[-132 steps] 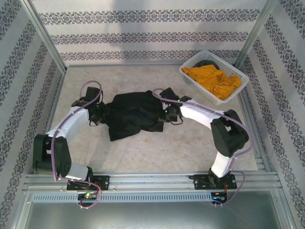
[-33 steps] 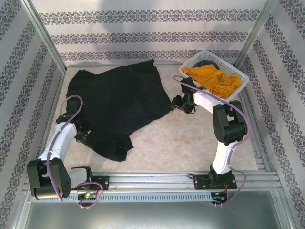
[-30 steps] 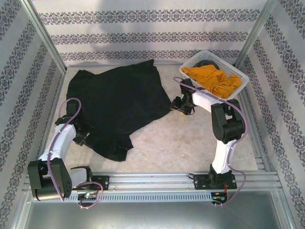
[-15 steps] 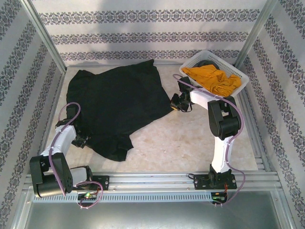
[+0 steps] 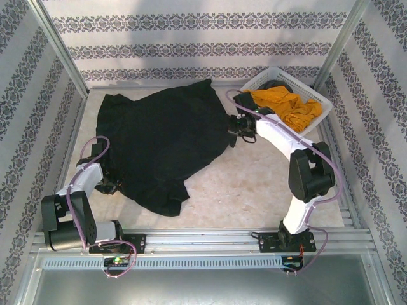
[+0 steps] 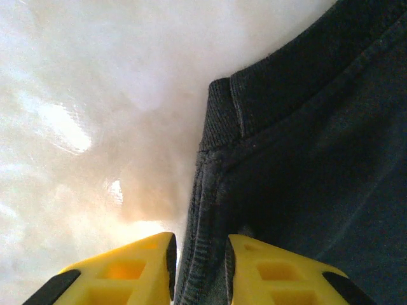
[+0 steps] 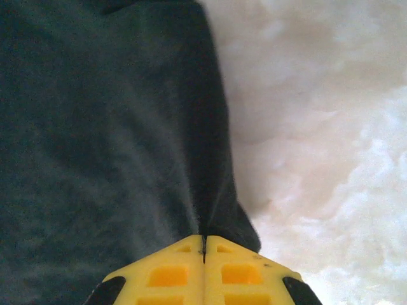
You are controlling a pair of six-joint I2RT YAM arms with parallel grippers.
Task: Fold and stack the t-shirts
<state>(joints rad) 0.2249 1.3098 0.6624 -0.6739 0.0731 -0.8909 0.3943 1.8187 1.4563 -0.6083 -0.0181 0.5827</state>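
Observation:
The black t-shirt lies spread over the left and middle of the table, its lower edge bunched near the front. My left gripper sits low at the shirt's left edge. In the left wrist view the yellow fingers of that gripper are part open over the ribbed hem of the black t-shirt. My right gripper is at the shirt's right edge beside the basket. In the right wrist view that gripper is shut, with a pinch of the black t-shirt at its tips. The mustard-orange t-shirt lies crumpled in the basket.
The white lattice basket stands at the back right, close to my right forearm, with a dark item at its far end. Patterned walls and metal rails close in the table. Bare tabletop lies in front of the shirt on the right.
The right gripper shut on the shirt's right edge and drew it back toward the basket. The left jaws narrowed onto the hem and the left arm pulled in. The shirt shifted slightly right.

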